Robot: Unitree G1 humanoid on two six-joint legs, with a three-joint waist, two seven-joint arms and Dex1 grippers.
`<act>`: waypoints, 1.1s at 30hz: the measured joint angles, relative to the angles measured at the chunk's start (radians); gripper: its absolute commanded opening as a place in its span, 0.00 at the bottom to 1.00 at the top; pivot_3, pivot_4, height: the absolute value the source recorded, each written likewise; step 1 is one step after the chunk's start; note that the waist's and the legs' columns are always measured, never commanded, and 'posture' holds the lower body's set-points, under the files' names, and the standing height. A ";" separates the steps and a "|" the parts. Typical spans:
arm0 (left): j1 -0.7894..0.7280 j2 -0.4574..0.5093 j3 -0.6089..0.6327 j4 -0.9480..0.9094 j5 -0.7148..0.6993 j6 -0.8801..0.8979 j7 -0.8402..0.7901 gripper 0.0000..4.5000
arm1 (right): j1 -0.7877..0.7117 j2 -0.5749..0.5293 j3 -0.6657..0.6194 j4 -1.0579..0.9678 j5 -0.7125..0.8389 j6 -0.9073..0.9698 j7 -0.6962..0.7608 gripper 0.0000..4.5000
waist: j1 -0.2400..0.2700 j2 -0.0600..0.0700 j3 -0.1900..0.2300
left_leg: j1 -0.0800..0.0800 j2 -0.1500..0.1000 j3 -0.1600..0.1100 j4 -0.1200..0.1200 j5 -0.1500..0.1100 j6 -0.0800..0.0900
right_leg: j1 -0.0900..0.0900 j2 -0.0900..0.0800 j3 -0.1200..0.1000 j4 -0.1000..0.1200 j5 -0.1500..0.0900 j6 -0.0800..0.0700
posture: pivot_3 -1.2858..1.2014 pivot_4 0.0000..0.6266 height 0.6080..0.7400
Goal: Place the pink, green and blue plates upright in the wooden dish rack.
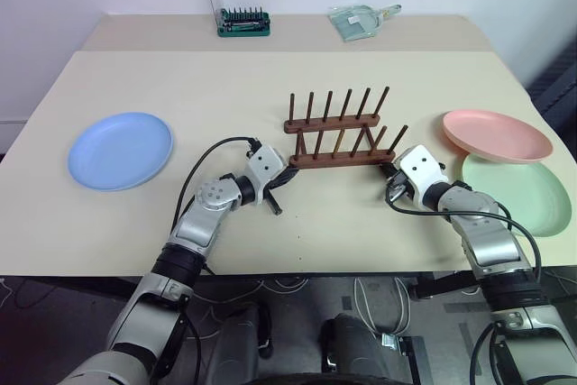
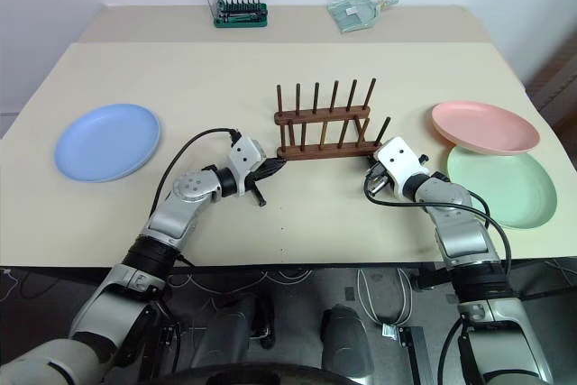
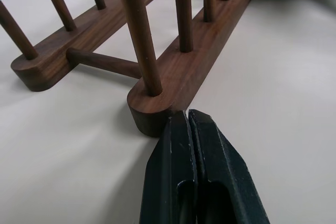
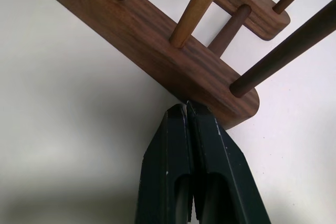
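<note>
The wooden dish rack [image 1: 338, 137] stands empty at mid-table, its pegs upright. My left gripper [image 1: 290, 171] is shut, and its tips sit against the left end of the rack's near bar [image 3: 194, 51]. Shut as well, my right gripper [image 1: 389, 171] has its tips at the right end of that same bar [image 4: 152, 40]. The blue plate [image 1: 120, 150] lies flat at the far left. On the right, the pink plate [image 1: 496, 135] rests partly over the far rim of the green plate [image 1: 518, 194]. Nothing is held.
A green screwdriver bit holder [image 1: 243, 22] with its clear lid raised stands at the table's back edge, beside a clear plastic item [image 1: 361, 20]. Bare table [image 1: 216, 87] lies between the blue plate and the rack.
</note>
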 measured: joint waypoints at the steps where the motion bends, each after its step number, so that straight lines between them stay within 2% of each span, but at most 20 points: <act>1: -0.001 0.000 0.001 0.004 0.001 -0.002 0.006 0.00 | 0.002 0.000 -0.001 0.000 -0.001 -0.002 0.000 0.01 | 0.000 0.000 0.000 | 0.000 0.000 0.000 0.000 0.000 0.000 | 0.000 0.000 0.000 0.000 0.000 0.000 | 0.52 0.24 0.97; 12: -0.039 -0.003 0.014 0.075 0.021 -0.042 0.049 0.00 | 0.014 -0.001 -0.001 -0.015 -0.002 -0.001 0.000 0.01 | -0.001 0.000 0.000 | 0.000 0.000 0.000 0.000 0.000 0.000 | 0.000 0.000 0.000 0.000 0.000 0.000 | 0.52 0.24 0.97; 15: -0.024 0.001 0.016 0.047 0.011 -0.037 0.020 0.00 | 0.052 -0.034 -0.008 -0.086 0.007 0.016 0.031 0.01 | 0.000 0.000 0.000 | 0.000 0.000 0.000 0.000 0.000 0.000 | -0.001 0.000 0.000 0.000 0.000 0.000 | 0.52 0.24 0.97; 16: -0.008 0.007 0.016 0.025 -0.004 -0.030 -0.006 0.00 | 0.061 -0.056 -0.015 -0.117 0.021 0.036 0.051 0.13 | -0.001 0.000 0.000 | -0.001 0.000 0.000 0.000 0.000 0.000 | -0.001 0.000 0.000 0.000 0.000 0.000 | 0.52 0.24 0.97; 18: 0.042 0.021 0.015 -0.041 -0.053 -0.007 -0.090 0.00 | 0.074 -0.106 -0.071 -0.185 0.076 0.100 0.097 0.28 | -0.001 0.001 0.000 | -0.001 0.000 0.000 0.000 0.000 0.000 | -0.001 0.000 0.000 0.000 0.000 0.000 | 0.52 0.24 0.97; 19: 0.062 0.023 0.015 -0.067 -0.075 0.006 -0.125 0.00 | 0.074 -0.132 -0.110 -0.216 0.099 0.129 0.111 0.42 | 0.000 0.001 0.000 | -0.001 0.000 0.000 0.000 0.000 0.000 | -0.001 0.000 0.000 0.000 0.000 0.000 | 0.52 0.24 0.97; 21: 0.082 0.040 0.015 -0.112 -0.121 0.047 -0.190 0.00 | 0.071 -0.178 -0.143 -0.256 0.119 0.164 0.132 0.61 | 0.000 0.001 0.001 | -0.001 0.000 0.000 0.000 0.000 0.000 | -0.001 0.000 0.000 0.000 0.000 0.000 | 0.52 0.24 0.97; 23: 0.103 0.070 0.015 -0.172 -0.173 0.080 -0.264 0.00 | 0.065 -0.245 -0.183 -0.268 0.123 0.195 0.146 0.87 | 0.000 0.001 0.001 | -0.001 0.000 0.000 0.000 0.000 0.000 | -0.001 -0.001 0.000 0.000 0.000 0.000 | 0.52 0.24 0.97; 24: 0.104 0.079 0.015 -0.185 -0.185 0.090 -0.285 0.00 | 0.058 -0.266 -0.200 -0.267 0.120 0.202 0.146 0.95 | 0.000 0.001 0.001 | -0.001 0.000 0.000 -0.001 0.000 0.000 | -0.001 -0.001 0.000 0.000 0.000 0.000 | 0.52 0.24 0.97; 28: 0.102 0.086 0.015 -0.218 -0.224 0.119 -0.348 0.00 | -0.001 -0.357 -0.206 -0.168 0.058 0.190 0.130 0.95 | 0.000 0.001 0.001 | -0.001 0.000 0.000 -0.001 0.000 0.000 | -0.001 -0.001 0.000 -0.001 0.000 0.000 | 0.52 0.24 0.97; 33: 0.101 0.090 0.015 -0.219 -0.223 0.125 -0.366 0.00 | -0.021 -0.366 -0.173 0.005 -0.003 0.161 0.110 0.95 | 0.000 0.001 0.001 | -0.001 0.000 0.001 0.000 0.000 0.000 | -0.001 0.000 0.000 -0.001 0.000 0.000 | 0.52 0.24 0.97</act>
